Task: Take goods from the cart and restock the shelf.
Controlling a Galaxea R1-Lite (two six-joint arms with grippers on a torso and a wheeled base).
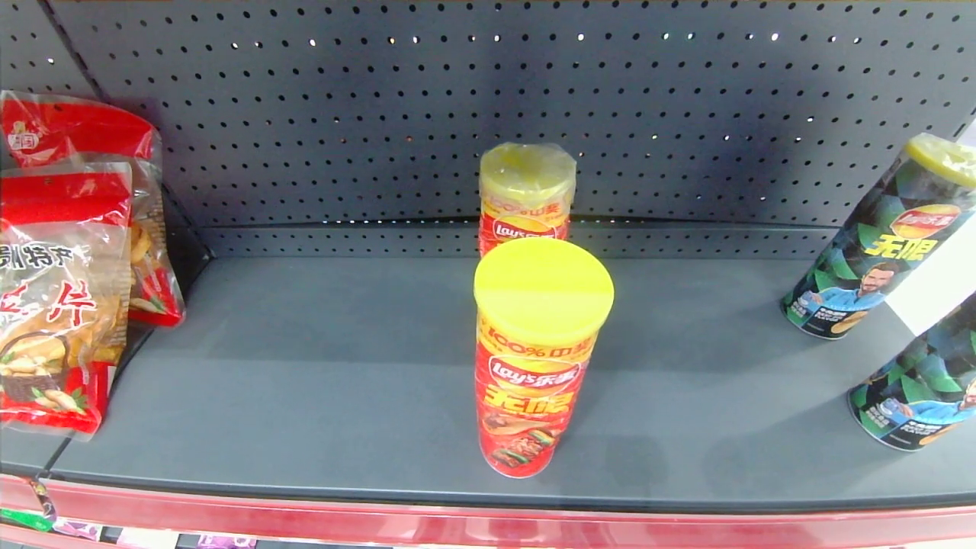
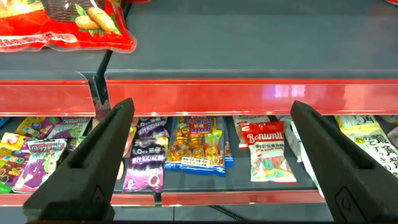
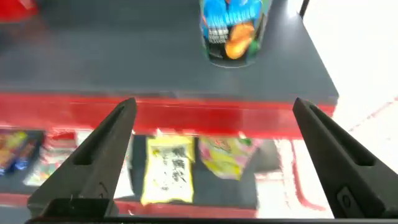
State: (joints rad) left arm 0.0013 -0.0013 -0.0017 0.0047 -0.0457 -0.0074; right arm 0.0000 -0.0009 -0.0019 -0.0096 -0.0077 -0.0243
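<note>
Two red chip cans with yellow lids stand upright in a row on the grey shelf [image 1: 343, 381]: one near the front edge [image 1: 534, 358], one behind it by the pegboard [image 1: 525, 194]. Dark green chip cans stand at the shelf's right, one further back [image 1: 884, 244] and one nearer the front [image 1: 919, 389]. My left gripper [image 2: 211, 118] is open and holds nothing, in front of the shelf's red edge strip [image 2: 249, 96]. My right gripper [image 3: 214, 115] is open with nothing in it, facing the red front lip [image 3: 205, 115] below a dark green can [image 3: 233, 31].
Red snack bags [image 1: 61, 259] hang over the shelf's left end, also seen as a red bag [image 2: 62, 25] from the left wrist. A lower shelf holds several candy packets [image 2: 199, 146] and snack packets [image 3: 171, 168]. The shelf's right end [image 3: 323, 74] borders open floor.
</note>
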